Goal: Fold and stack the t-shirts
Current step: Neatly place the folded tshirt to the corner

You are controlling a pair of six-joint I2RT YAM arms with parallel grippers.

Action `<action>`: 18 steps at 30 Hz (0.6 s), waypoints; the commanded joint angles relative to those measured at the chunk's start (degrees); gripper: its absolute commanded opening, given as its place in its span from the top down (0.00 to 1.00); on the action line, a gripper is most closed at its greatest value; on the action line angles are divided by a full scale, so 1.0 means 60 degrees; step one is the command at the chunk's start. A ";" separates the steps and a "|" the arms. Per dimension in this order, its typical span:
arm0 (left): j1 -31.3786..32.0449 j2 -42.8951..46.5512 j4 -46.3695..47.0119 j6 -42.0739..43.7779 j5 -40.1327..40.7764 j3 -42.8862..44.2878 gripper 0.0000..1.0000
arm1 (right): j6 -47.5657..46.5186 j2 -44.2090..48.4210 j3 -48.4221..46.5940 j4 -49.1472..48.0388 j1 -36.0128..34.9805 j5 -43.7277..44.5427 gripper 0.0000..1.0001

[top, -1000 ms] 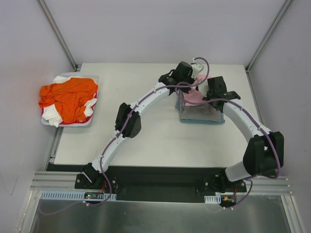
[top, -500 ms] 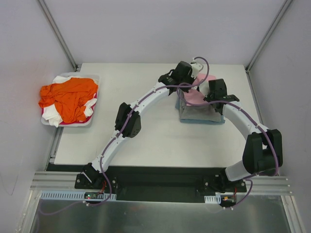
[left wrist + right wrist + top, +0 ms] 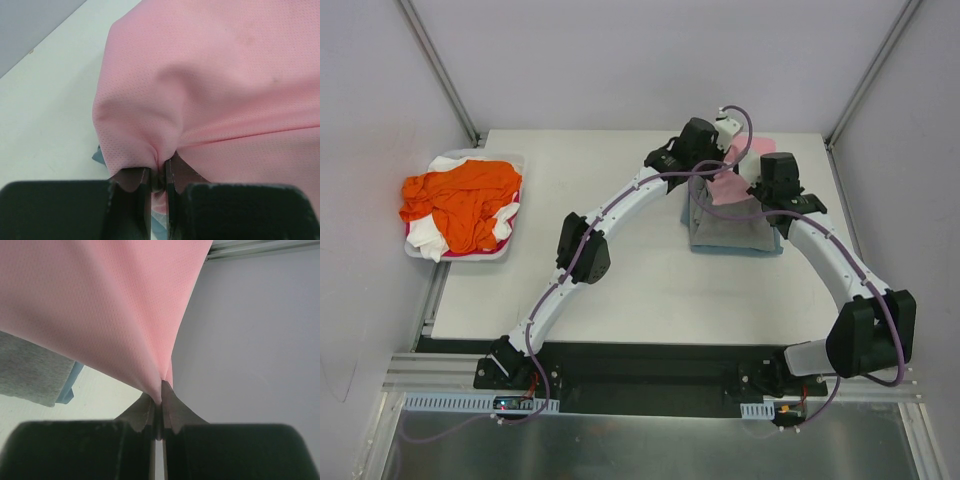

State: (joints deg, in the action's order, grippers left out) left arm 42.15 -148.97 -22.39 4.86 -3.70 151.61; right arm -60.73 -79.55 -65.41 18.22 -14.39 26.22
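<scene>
A light pink t-shirt (image 3: pixel 728 188) hangs stretched between both grippers over the far right of the table. My left gripper (image 3: pixel 718 158) is shut on a bunched fold of it (image 3: pixel 225 75), with cloth pinched between the jaws (image 3: pixel 159 172). The right gripper (image 3: pixel 767 155) is shut on another edge of the pink shirt (image 3: pixel 100 305), and the cloth pulls to a point at its tips (image 3: pixel 161 397). Under the pink shirt lies a folded grey-blue t-shirt (image 3: pixel 730 232), also seen in the right wrist view (image 3: pixel 30 370). An orange t-shirt (image 3: pixel 460 200) and a white one (image 3: pixel 430 243) lie heaped at the left.
The orange and white shirts fill a white tray (image 3: pixel 415 250) at the table's left edge. Enclosure walls and metal posts (image 3: pixel 865 75) stand close behind the far right corner, near the right gripper.
The right gripper has moved toward the far edge of the table, drawing the pink shirt back and taut. The left gripper shifted slightly the same way. Both stayed shut.
</scene>
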 commanded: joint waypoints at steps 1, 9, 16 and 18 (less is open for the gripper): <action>-0.0595 0.0043 -0.0311 0.0390 0.1247 0.0220 1.00 | 0.0042 0.0661 -0.0350 0.0405 0.0319 0.1520 0.99; -0.0551 -0.0264 -0.0311 0.0376 0.1174 0.0190 1.00 | 0.0351 0.0148 0.0237 0.0392 0.0348 0.1153 0.99; -0.0536 -0.0558 -0.0296 0.0376 0.1218 0.0644 1.00 | 0.0234 -0.0175 -0.0012 0.0027 0.0465 0.1153 0.99; -0.0536 -0.0587 -0.0267 0.0434 0.1233 0.0630 1.00 | 0.0176 -0.0160 -0.0085 -0.0062 0.0509 0.1182 0.99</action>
State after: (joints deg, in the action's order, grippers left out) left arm 42.17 -151.02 -22.72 4.91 -4.01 153.42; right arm -59.42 -81.73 -63.90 18.00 -14.02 26.33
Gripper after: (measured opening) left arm 0.058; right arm 0.036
